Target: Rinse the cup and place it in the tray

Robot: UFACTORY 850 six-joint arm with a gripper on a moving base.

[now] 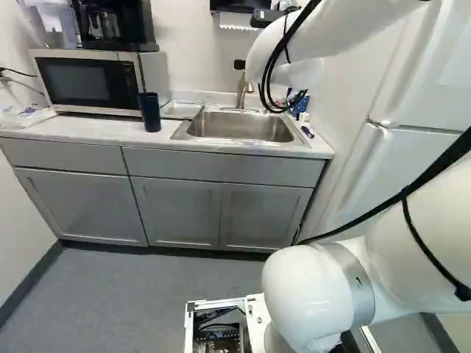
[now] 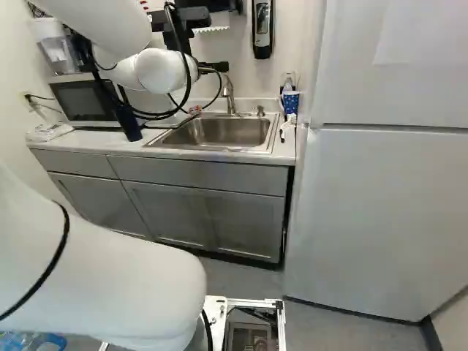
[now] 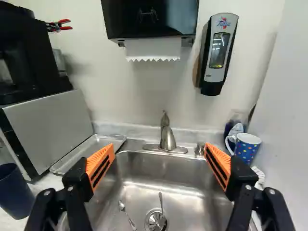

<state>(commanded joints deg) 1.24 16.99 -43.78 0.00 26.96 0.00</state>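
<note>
Claw (image 2: 213,66) released, over sink (image 3: 139,168). Navy cup (image 3: 14,195) at its 9 o'clock, dotted mug (image 3: 246,149) 2 o'clock, tray (image 3: 84,153) 10 o'clock.

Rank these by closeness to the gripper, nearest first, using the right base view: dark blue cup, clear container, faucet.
From the gripper:
1. Faucet: close by, behind the sink.
2. Dark blue cup: left of the sink.
3. Clear container: farther left, above the microwave.
</note>
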